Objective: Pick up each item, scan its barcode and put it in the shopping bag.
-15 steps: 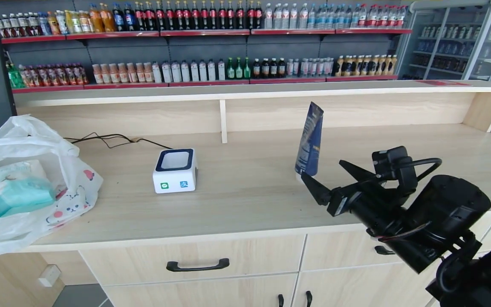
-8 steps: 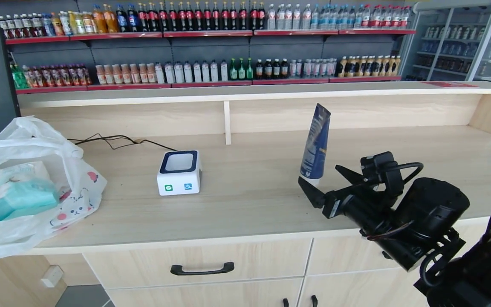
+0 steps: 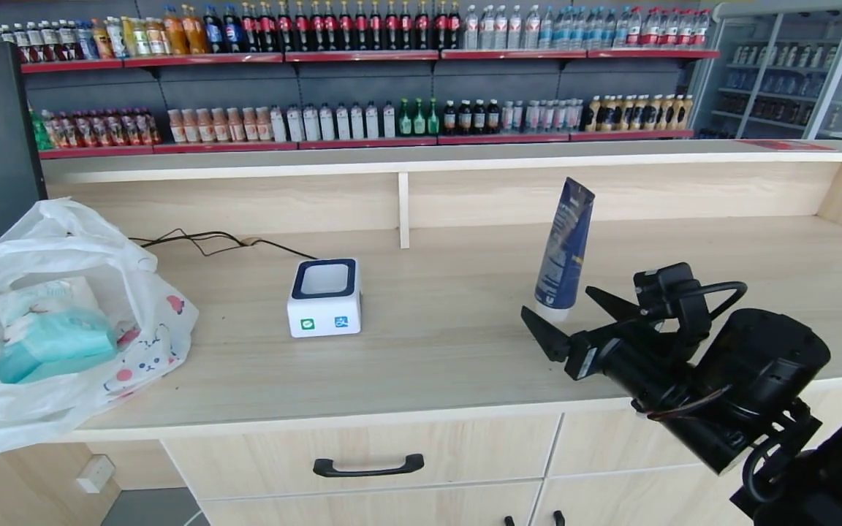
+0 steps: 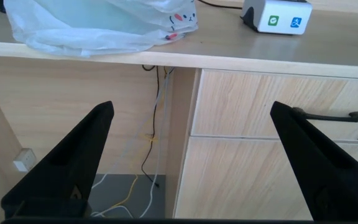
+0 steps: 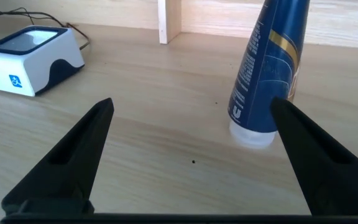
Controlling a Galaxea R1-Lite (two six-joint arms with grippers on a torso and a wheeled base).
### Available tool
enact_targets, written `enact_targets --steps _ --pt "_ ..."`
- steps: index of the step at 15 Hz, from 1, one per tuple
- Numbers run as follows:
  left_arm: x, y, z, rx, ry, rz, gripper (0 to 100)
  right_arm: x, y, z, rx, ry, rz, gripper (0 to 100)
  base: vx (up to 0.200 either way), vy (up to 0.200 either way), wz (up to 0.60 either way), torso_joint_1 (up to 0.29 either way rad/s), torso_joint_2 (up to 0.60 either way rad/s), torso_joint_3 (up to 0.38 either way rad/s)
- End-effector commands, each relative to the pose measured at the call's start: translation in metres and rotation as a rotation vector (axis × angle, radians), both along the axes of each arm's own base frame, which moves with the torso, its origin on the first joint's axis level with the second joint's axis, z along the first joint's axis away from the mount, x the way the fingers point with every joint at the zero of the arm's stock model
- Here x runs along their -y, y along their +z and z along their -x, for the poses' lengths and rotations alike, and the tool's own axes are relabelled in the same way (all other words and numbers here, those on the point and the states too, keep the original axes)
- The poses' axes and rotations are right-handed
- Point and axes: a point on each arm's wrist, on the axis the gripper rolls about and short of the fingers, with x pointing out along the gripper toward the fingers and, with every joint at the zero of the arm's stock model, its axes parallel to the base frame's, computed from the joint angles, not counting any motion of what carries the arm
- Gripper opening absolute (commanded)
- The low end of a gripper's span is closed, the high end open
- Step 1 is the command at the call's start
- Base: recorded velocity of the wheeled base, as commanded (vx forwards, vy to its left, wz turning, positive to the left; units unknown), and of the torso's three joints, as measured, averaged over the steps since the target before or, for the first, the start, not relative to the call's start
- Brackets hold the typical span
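Observation:
A dark blue tube (image 3: pixel 564 252) stands upright on its white cap on the wooden counter (image 3: pixel 435 343), also seen as the blue tube (image 5: pixel 269 68) in the right wrist view. My right gripper (image 3: pixel 578 318) is open, just in front of the tube's base and apart from it. The white scanner box (image 3: pixel 324 297) with a dark-rimmed top sits mid-counter; the scanner (image 5: pixel 27 59) lies off to the side of the right gripper. A white shopping bag (image 3: pixel 48 321) at the counter's left end holds a teal tissue pack (image 3: pixel 52 343). My left gripper (image 4: pixel 191 162) hangs open below the counter edge, facing the drawers.
A black cable (image 3: pixel 202 241) runs from the scanner toward the back wall. A raised back ledge (image 3: pixel 465 157) with a vertical divider (image 3: pixel 403 208) bounds the counter. Drawers with black handles (image 3: pixel 368 465) lie under the front edge. Shelves of bottles stand behind.
The head camera has shifted, so the whole scene slid rightward. Relative to the tube, my right gripper has moved a little to the left, open.

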Motion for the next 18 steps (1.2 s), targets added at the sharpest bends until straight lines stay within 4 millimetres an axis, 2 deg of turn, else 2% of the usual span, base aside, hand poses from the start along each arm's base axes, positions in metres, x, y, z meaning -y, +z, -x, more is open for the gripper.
enact_targets --steps 1,6,9,12,18 --pt "0.0 0.0 0.0 -0.001 0.001 0.0 100 0.0 0.004 -0.003 0.019 -0.004 -0.007 100 0.0 0.0 0.0 0.0 0.0 0.0" --pt "0.0 0.0 0.0 -0.001 0.001 0.0 100 -0.006 0.0 -0.014 0.023 -0.005 -0.004 100 0.0 0.0 0.0 0.0 0.0 0.0" --pt "0.0 0.0 0.0 -0.001 0.001 0.0 100 -0.01 -0.009 -0.022 0.008 -0.005 0.006 100 0.0 0.0 0.0 0.0 0.0 0.0" --pt "0.0 0.0 0.0 -0.001 0.001 0.0 100 -0.014 -0.007 -0.029 0.025 -0.007 0.0 100 0.0 0.0 0.0 0.0 0.0 0.0" --pt "0.0 0.0 0.0 -0.001 0.001 0.0 100 -0.004 -0.006 -0.042 0.041 -0.053 -0.008 100 0.0 0.0 0.0 0.0 0.0 0.0"
